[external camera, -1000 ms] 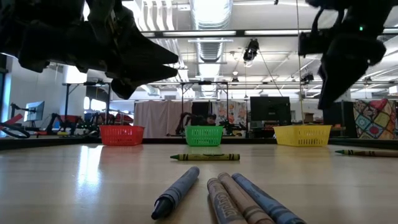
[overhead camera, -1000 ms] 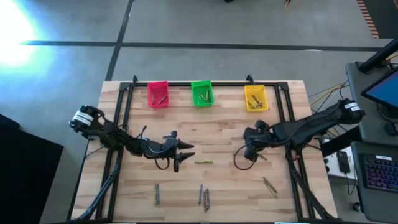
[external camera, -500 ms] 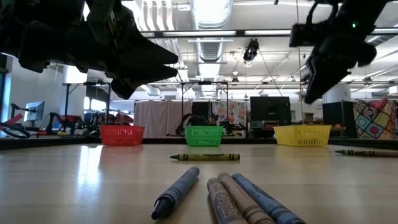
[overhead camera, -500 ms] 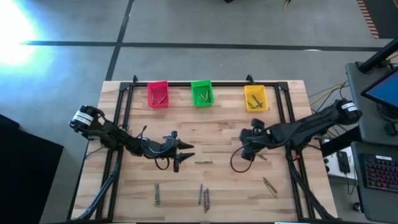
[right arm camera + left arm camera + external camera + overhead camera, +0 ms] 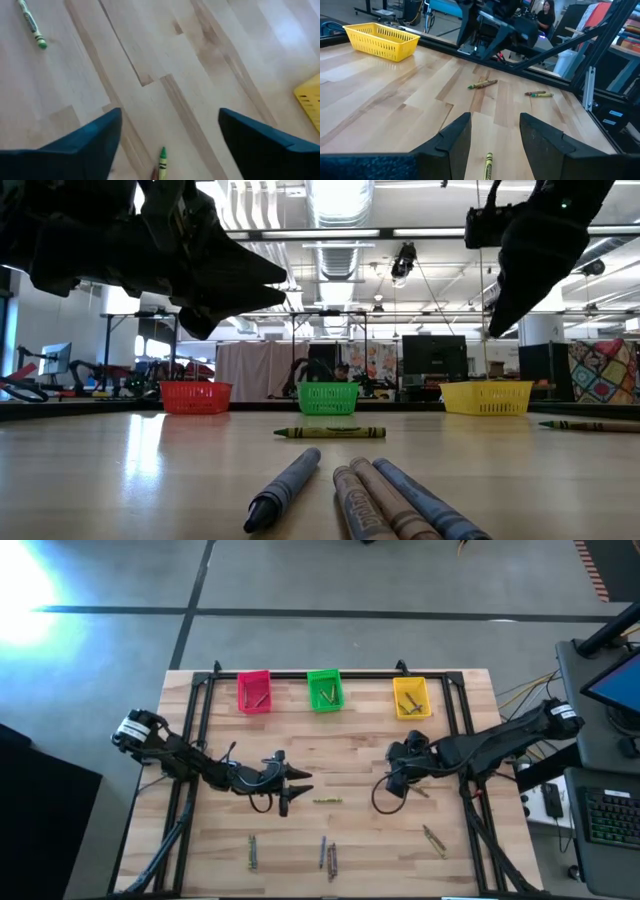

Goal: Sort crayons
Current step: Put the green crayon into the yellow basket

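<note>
Table: pale wooden plank top (image 5: pixel 350 755) with a black metal frame along its far and side edges.
Bins: three small plastic baskets in a row at the far edge – pink (image 5: pixel 254 691), green (image 5: pixel 324 690), yellow (image 5: pixel 411 697) – each with thin crayons lying inside.
Left gripper (image 5: pixel 297 784): hangs above the table's middle-left, fingers partly open, nothing between them; its wrist view shows the two dark fingers (image 5: pixel 454 140) apart over bare wood.
Green crayon (image 5: pixel 327 801): lies flat on the wood just beside the left gripper's tips, and shows between the fingers in the left wrist view (image 5: pixel 488 165).
Right gripper (image 5: pixel 393 770): held above the table right of centre, in front of the yellow basket, fingers (image 5: pixel 95 136) wide apart and empty.
Crayons under the right arm: a short pair (image 5: pixel 420 791) on the wood just to the near side of the right gripper; a green tip (image 5: pixel 162 161) shows between its fingers in the right wrist view.
Near-edge crayons: a pair at the left (image 5: pixel 252 852), a bluish-grey and reddish-brown cluster in the middle (image 5: pixel 328 856) – closest in the low view (image 5: pixel 385 498) – and a yellowish-olive pair at the right (image 5: pixel 434 838).
</note>
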